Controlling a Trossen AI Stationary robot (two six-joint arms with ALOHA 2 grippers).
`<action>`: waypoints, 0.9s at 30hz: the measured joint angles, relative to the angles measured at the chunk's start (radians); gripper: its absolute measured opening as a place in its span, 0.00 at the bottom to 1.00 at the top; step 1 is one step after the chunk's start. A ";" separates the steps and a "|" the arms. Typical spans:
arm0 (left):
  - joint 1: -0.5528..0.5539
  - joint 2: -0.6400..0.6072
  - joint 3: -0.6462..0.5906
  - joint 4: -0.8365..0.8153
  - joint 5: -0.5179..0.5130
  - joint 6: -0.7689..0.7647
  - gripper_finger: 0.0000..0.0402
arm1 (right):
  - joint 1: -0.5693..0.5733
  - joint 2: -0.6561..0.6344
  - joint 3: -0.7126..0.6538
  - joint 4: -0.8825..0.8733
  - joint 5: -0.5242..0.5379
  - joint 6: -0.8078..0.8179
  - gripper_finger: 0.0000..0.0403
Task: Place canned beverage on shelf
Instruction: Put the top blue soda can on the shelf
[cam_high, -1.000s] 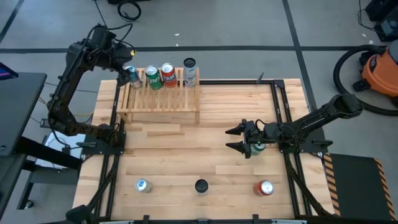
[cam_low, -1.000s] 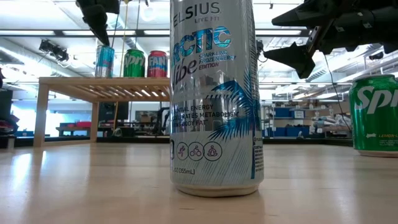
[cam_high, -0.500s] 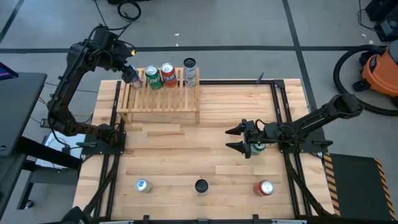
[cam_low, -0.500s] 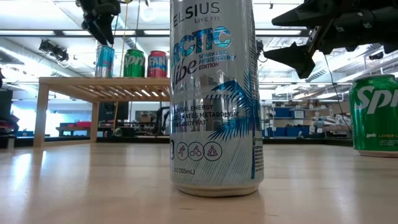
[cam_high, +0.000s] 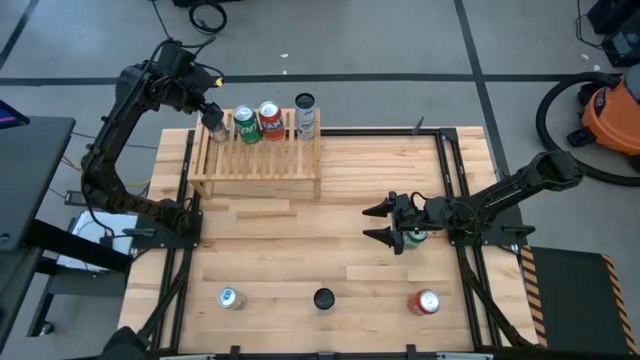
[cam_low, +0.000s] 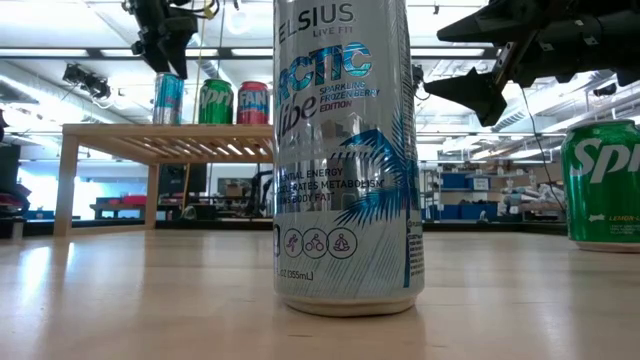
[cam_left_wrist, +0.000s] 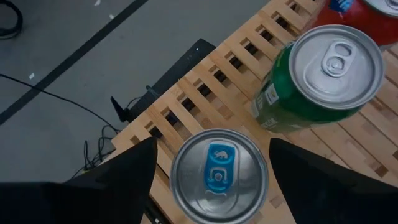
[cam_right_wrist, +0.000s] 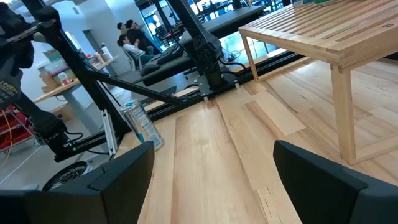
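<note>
**Q:** Reading left to right, how much of the shelving is done?

**A:** Four cans stand along the rear edge of the shelf (cam_high: 258, 160): a blue-tabbed can (cam_left_wrist: 219, 175) at the far left end, a green can (cam_high: 245, 124), a red can (cam_high: 269, 119) and a silver-and-black can (cam_high: 305, 115). On the table (cam_high: 330, 220) nearer the camera, a blue-topped can (cam_high: 229, 297), a dark-topped can (cam_high: 323, 298) and a red-topped can (cam_high: 427, 301) wait in a row, and one more green can (cam_high: 414, 237) sits under the right arm. By that count, about half the job appears finished.

**Q:** Where does the end can sit relative to the left gripper?

**A:** The left gripper (cam_high: 209, 112) hangs directly over it. Seen from that wrist, the can stands upright on the slats between the two dark fingers (cam_left_wrist: 127, 171), with a gap on each side; the jaws stand apart and grip nothing. It looks set down and let go.

**Q:** And on the right?

**A:** The right gripper (cam_high: 381, 222) hovers low over the middle of the table, jaws spread wide and empty, pointed left past the front of the shelf. The green can lies just behind its fingertips, beneath the wrist, not between the jaws.
</note>
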 joint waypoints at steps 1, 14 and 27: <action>0.001 0.001 0.000 0.000 -0.003 -0.004 0.78 | 0.000 0.000 0.000 0.000 0.000 0.000 0.84; 0.006 0.035 0.000 -0.049 -0.003 -0.029 0.78 | 0.000 0.000 0.000 0.000 0.000 0.000 0.84; 0.006 0.041 0.000 -0.075 -0.003 0.079 0.75 | 0.000 0.000 0.000 0.000 0.000 0.000 0.84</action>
